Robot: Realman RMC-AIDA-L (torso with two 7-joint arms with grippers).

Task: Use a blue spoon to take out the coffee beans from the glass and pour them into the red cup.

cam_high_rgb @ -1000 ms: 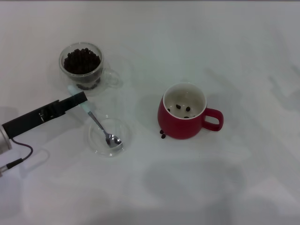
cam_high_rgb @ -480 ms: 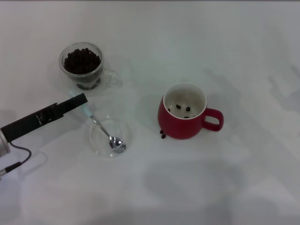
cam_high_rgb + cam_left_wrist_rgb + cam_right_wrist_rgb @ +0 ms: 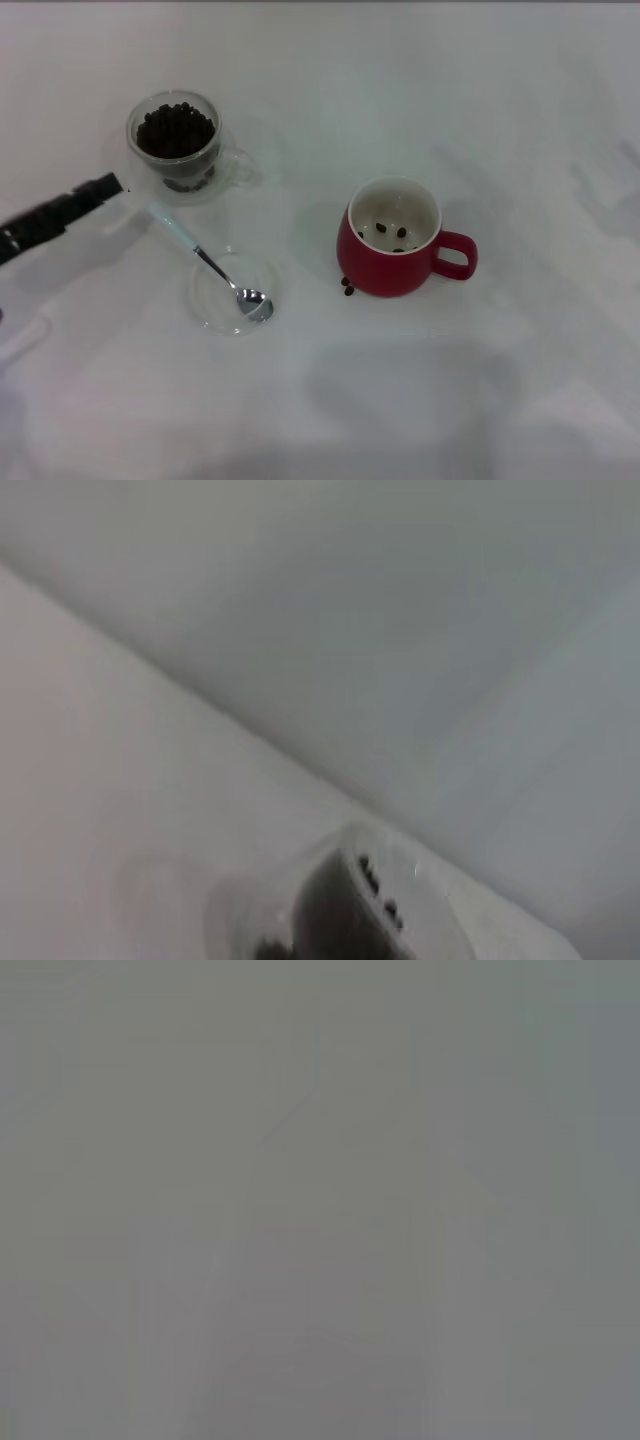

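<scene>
Blue spoon (image 3: 205,262): pale handle, shiny metal bowl laid in shallow clear dish (image 3: 222,310). Glass (image 3: 175,138) heaped with dark beans (image 3: 176,128). Red cup (image 3: 398,250) rounded, glossy. Left gripper (image 3: 100,187) apart from spoon, finger state unreadable.

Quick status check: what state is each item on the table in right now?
glass: upright, nearly full of coffee beans
red cup: upright, a few beans inside, two spilled at its base
blue spoon: released, bowl resting in the glass dish
left gripper: off the spoon
</scene>
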